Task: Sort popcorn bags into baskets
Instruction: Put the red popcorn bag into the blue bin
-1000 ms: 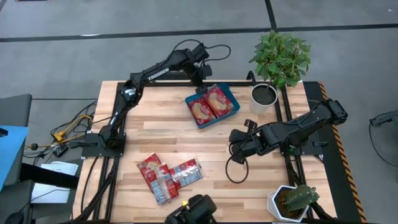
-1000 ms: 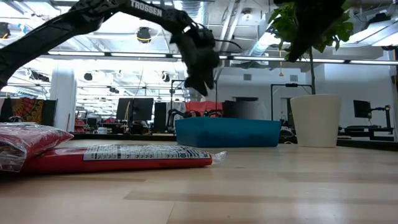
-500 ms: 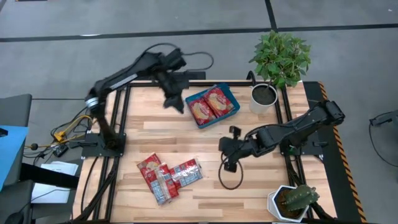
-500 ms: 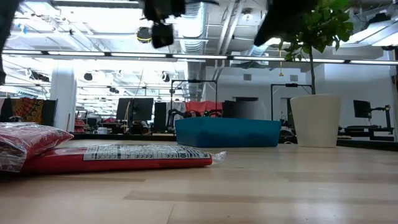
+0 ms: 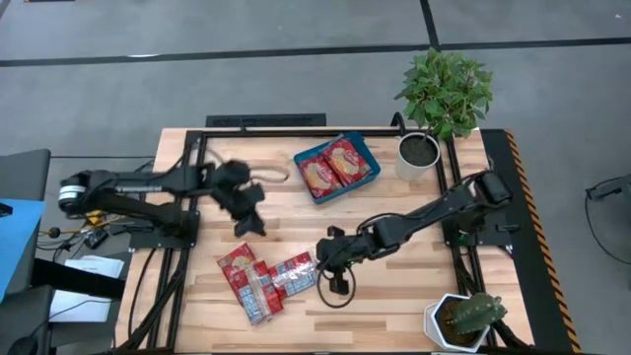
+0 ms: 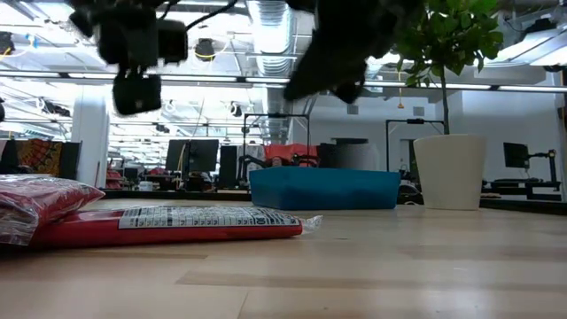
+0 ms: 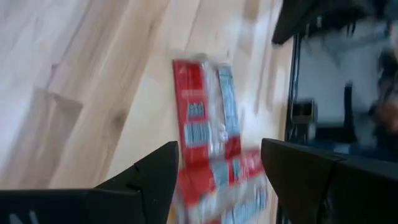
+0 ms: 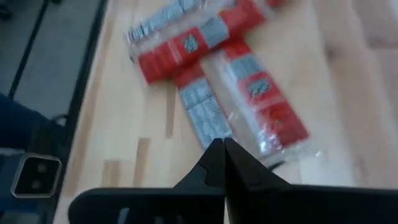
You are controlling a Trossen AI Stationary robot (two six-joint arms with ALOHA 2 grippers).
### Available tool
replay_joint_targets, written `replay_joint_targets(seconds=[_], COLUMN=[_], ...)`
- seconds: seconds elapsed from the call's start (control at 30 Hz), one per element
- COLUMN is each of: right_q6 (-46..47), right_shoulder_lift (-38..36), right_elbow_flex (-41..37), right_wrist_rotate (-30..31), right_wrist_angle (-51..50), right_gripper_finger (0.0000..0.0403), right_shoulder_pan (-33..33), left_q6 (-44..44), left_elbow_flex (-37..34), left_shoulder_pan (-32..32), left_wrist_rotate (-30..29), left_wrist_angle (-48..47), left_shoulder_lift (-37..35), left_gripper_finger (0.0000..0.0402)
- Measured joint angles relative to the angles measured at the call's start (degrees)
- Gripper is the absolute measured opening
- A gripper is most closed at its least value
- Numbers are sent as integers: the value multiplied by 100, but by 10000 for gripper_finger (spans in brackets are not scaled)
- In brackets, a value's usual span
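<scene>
The step in hand looks like the reach for the next packet. Two popcorn bags [image 5: 335, 165] are already lying in the teal basket [image 5: 367, 148] near the far edge of the counter [image 5: 414, 296], while the remaining bags [image 5: 266, 279] are lying in a loose overlapping pile near the front edge, well apart from the basket.

The right tool [image 5: 331, 252] is hanging just beside that pile on its right; in its own wrist view its fingers [image 8: 219, 163] are pressed together, meeting in a point above the packets [image 8: 245, 93]. The left tool [image 5: 245, 209] is hovering over bare wood between the pile and the basket, and its wrist view shows its fingers [image 7: 158, 168] spread wide with a red and silvery packet [image 7: 202, 118] ahead of them.

The next move probably calls for one tool to settle over the edge of a single top packet; the right one would first need to part its fingers.

The overlap makes the exact count of packets in the pile hard to judge. In the low view only a bulging red bag [image 6: 40, 202] and a flat one [image 6: 177, 226] beneath it are showing, and the basket's contents are hidden behind its wall [image 6: 323, 189]. Both arms are reading there only as dark shapes.
</scene>
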Motion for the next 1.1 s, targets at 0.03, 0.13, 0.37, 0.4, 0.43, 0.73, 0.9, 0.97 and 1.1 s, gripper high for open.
replay_joint_targets(seconds=[0.03, 0.13, 0.37, 0.4, 0.43, 0.73, 0.9, 0.97, 1.1], right_q6=[-4, -20, -66, -65, -57, 77, 136, 104, 23], right_shoulder_lift=[108, 508, 1418, 1506, 1599, 1752, 1670, 1623, 1419], right_elbow_flex=[56, 230, 767, 810, 860, 988, 984, 983, 1003], right_wrist_rotate=[-68, -229, -376, -377, -345, 231, 886, 926, 1424], right_wrist_angle=[-27, 82, -18, -116, -297, -762, -1174, -1197, -1263], right_gripper_finger=[9, 11, 9, 9, 9, 12, 12, 12, 12], right_shoulder_pan=[7, 29, 114, 110, 110, -265, -645, -810, -1014], left_q6=[-276, -902, -1334, -1342, -1341, -1545, -1629, -1651, -1630], left_elbow_flex=[-265, -889, -1278, -1280, -1278, -1268, -1286, -1267, -1273], left_shoulder_pan=[-121, -439, -902, -938, -959, -985, -981, -979, -947], left_wrist_rotate=[-117, -322, -860, -901, -962, -1263, -1468, -1513, -1655], left_wrist_angle=[357, 963, 1290, 1372, 1460, 2018, 2289, 2660, 2998], left_shoulder_lift=[-91, -255, -198, -141, -93, 274, 595, 831, 1091], left_gripper_finger=[217, 216, 216, 216, 216, 216, 216, 216, 217])
